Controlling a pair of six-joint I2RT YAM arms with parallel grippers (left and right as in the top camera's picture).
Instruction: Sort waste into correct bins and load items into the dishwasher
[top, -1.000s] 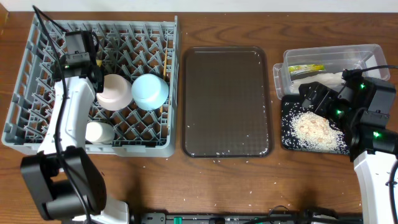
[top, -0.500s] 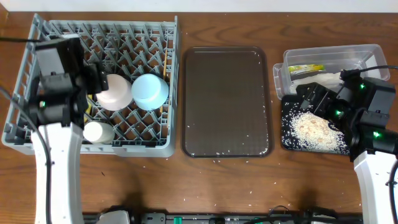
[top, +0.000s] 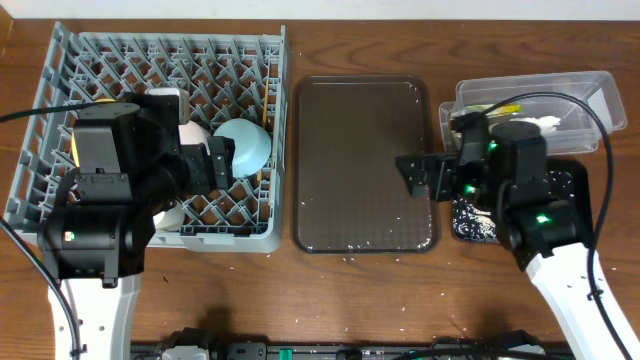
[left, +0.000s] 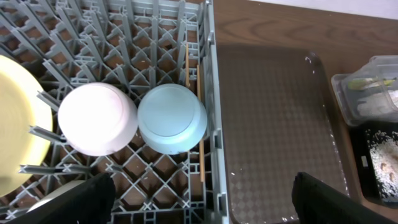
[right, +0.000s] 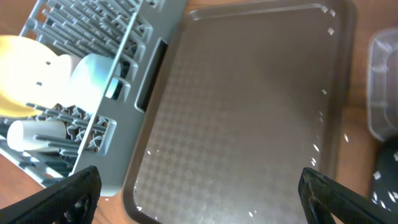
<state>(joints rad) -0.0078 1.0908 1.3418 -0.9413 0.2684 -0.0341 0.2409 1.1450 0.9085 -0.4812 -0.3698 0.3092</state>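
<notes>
The grey dish rack (top: 60, 60) holds a light blue bowl (top: 248, 140), a white bowl (left: 96, 118), a yellow plate (left: 18, 124), a white cup (left: 56, 193) and chopsticks (left: 199, 124) along its right wall. My left gripper (left: 202, 208) is open and empty above the rack's front right part. My right gripper (right: 199, 199) is open and empty over the brown serving tray (top: 365, 165). The clear tub (top: 580, 90) holds the green-yellow wrapper (top: 500, 108) and the white napkin (top: 545, 125). The black tray (top: 575, 180) with rice crumbs (left: 379, 162) is partly hidden under my right arm.
Loose rice crumbs lie on the brown serving tray (right: 249, 99) and on the wooden table in front of it. The rack (right: 93, 25) stands close to the tray's left edge. The clear tub (right: 382, 93) stands to the tray's right.
My right arm has moved left, from over the black tray to over the serving tray. My left arm has swung from the rack's left side to its front right part.
</notes>
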